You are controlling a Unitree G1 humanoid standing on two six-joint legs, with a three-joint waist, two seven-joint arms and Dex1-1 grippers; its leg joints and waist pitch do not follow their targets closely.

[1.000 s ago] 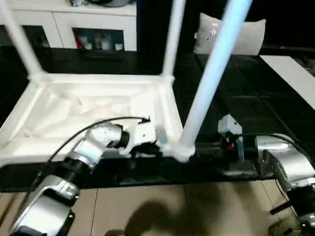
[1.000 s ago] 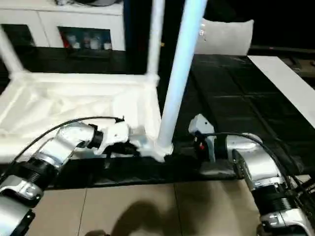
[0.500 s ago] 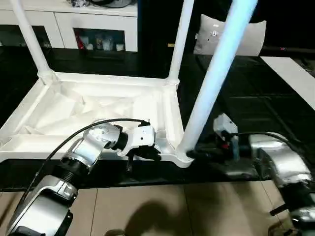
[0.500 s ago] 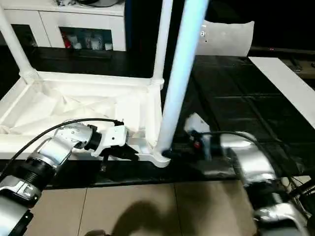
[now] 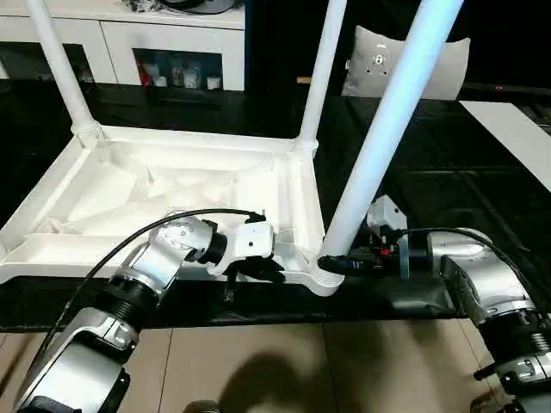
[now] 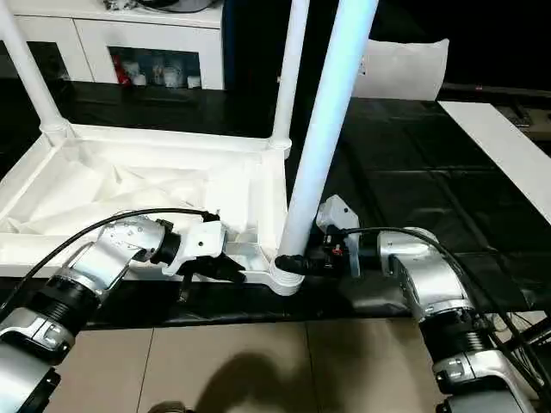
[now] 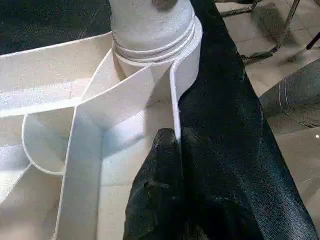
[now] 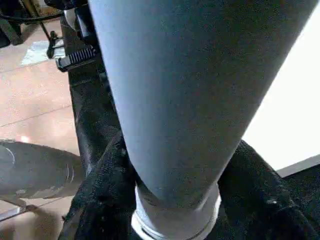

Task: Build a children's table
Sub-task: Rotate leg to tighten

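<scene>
Now, near leg (image 5: 386, 129): seated upright in the near right corner socket of the upturned table top (image 5: 129, 185), which lies on a dark surface.
Right gripper (image 5: 337, 263): a second ago apart from the leg, open; now its fingers (image 8: 102, 190) straddle the leg's base, closed against it.
Left gripper (image 7: 172, 142): unchanged, pinched shut on the top's near rim (image 7: 176, 95).
Far legs (image 5: 320, 73): standing in their sockets.

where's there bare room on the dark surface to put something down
Free: the dark surface right of the table top, between the near leg, the grey cushion and the white panel. Also the strip between the cabinet and the table top's far rim. Crowded: the near corner, where the left hand and right hand meet.
</scene>
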